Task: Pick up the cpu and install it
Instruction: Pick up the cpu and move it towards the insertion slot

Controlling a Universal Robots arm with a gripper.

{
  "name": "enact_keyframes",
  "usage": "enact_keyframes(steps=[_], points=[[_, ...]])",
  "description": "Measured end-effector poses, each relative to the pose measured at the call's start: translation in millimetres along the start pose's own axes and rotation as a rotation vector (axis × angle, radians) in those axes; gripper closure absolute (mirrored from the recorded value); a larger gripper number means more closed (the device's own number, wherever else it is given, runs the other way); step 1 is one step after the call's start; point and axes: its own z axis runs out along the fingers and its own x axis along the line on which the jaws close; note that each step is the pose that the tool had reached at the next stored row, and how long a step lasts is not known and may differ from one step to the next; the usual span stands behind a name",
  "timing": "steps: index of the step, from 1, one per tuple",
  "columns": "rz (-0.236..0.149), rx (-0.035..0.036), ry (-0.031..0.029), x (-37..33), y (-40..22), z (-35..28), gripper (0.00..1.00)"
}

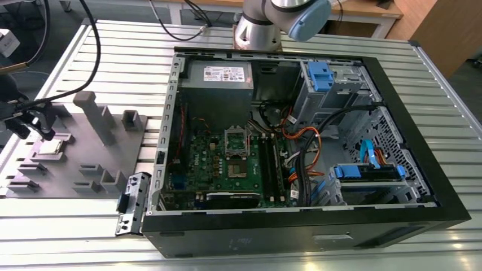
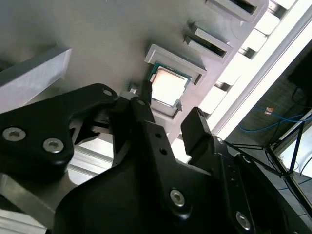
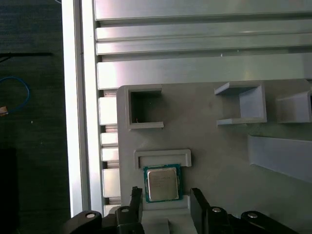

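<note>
Two parted fingers (image 2: 151, 126), cpu (image 2: 168, 87) edge behind one

The place looks like a robotics lab or workshop. A slatted aluminium bench (image 1: 90, 237) carries an opened desktop computer case (image 1: 301, 234) with its green circuit board (image 1: 218, 161) bare. A grey parts fixture (image 1: 71, 152) lies near the exterior view's left edge. A robot arm (image 1: 263, 22) stands at the far edge, and loose cables (image 1: 90, 56) trail across.
</note>
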Motion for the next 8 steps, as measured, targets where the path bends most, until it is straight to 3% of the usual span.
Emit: enact_keyframes(steps=[3,4,8], points=[[0.0,0.0,0.0,0.0,0.0,0.0,0.42],[0.0,0.0,0.0,0.0,0.0,0.0,0.35],[0.0,-0.0002,-0.0003,0.0,0.0,0.7,0.35]])
